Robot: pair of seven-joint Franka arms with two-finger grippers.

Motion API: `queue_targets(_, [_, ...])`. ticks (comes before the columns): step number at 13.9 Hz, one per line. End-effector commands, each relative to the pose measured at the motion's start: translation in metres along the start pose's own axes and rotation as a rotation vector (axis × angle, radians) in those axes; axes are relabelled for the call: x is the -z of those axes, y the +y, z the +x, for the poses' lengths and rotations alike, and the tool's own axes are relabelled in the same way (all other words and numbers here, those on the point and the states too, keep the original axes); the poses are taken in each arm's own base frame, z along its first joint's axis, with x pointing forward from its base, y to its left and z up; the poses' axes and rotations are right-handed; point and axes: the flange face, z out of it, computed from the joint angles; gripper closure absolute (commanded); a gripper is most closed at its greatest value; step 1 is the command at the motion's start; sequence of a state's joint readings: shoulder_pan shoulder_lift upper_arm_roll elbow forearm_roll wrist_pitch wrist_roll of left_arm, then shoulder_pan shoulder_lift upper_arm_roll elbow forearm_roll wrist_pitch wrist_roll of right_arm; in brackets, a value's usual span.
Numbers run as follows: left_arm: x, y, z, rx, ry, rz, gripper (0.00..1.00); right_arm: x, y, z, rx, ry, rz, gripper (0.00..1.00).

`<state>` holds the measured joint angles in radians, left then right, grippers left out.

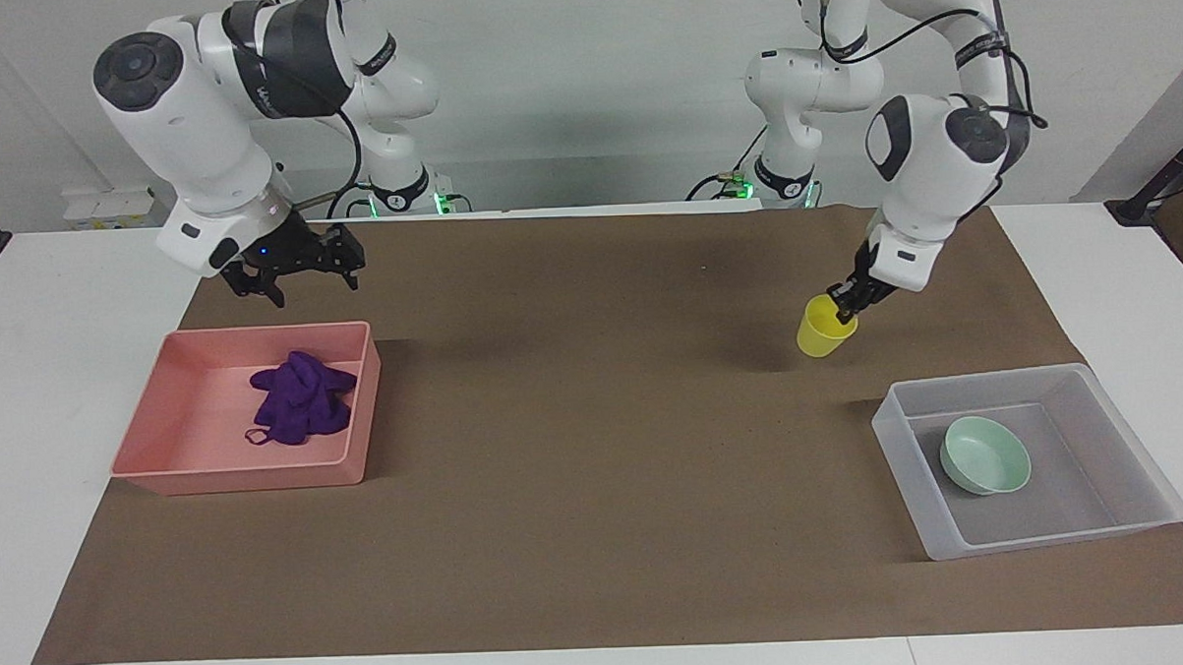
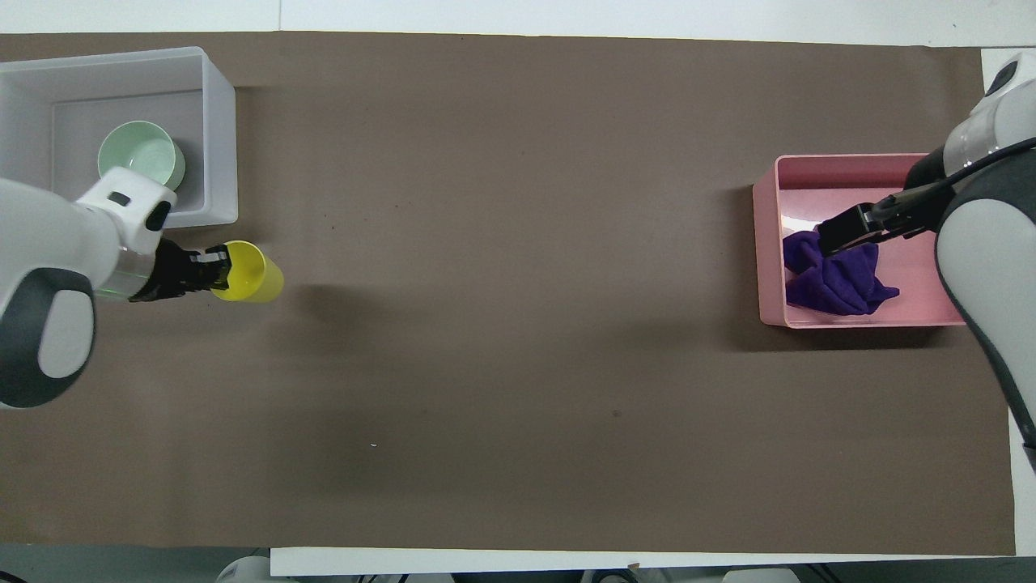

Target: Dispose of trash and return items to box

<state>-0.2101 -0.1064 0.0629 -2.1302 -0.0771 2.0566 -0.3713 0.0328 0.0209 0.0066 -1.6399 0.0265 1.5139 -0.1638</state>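
Observation:
My left gripper (image 1: pixel 844 309) is shut on the rim of the yellow cup (image 1: pixel 825 331) and holds it tilted a little above the brown mat, between the robots and the clear box (image 1: pixel 987 379). The overhead view shows the same gripper (image 2: pixel 212 271), cup (image 2: pixel 249 273) and box (image 2: pixel 220 138). The mint-green bowl (image 1: pixel 985 455) sits in the box; it also shows in the overhead view (image 2: pixel 137 150). The purple cloth (image 1: pixel 302 399) lies in the pink tray (image 1: pixel 242 478). My right gripper (image 1: pixel 299 269) is open and empty, raised over the tray.
The pink tray (image 2: pixel 765 243) with the cloth (image 2: pixel 838 279) stands at the right arm's end of the brown mat (image 1: pixel 576 451), the clear box at the left arm's end. My right gripper (image 2: pixel 846 231) hangs over the tray in the overhead view.

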Motion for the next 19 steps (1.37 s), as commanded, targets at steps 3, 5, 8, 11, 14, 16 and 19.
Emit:
queue_targets(3, [0.040, -0.045, 0.113, 0.111, 0.094, -0.015, 1.00, 0.025, 0.007, -0.013, -0.028, -0.038, 0.013, 0.01])
queue_targets(5, [0.029, -0.056, 0.157, 0.137, 0.136, -0.007, 1.00, 0.029, 0.008, -0.022, -0.034, -0.045, 0.018, 0.01])
queue_targets(8, [-0.005, -0.079, 0.185, 0.170, 0.185, 0.005, 1.00, 0.036, 0.005, -0.035, -0.034, -0.033, 0.014, 0.01])
queue_targets(11, [-0.059, -0.105, 0.188, 0.200, 0.114, 0.037, 1.00, 0.029, 0.004, -0.042, -0.032, -0.059, 0.019, 0.01])
queue_targets(14, [-0.090, -0.119, 0.180, 0.187, 0.095, 0.046, 0.95, 0.026, 0.004, -0.041, -0.035, -0.053, 0.016, 0.01])
queue_targets(16, [-0.090, -0.112, 0.182, 0.177, 0.129, 0.038, 0.00, 0.026, 0.007, -0.041, -0.053, -0.049, 0.005, 0.01])
queue_targets(19, [-0.052, -0.098, 0.173, 0.157, 0.155, 0.024, 0.00, 0.026, 0.008, -0.039, -0.078, -0.031, 0.000, 0.01])
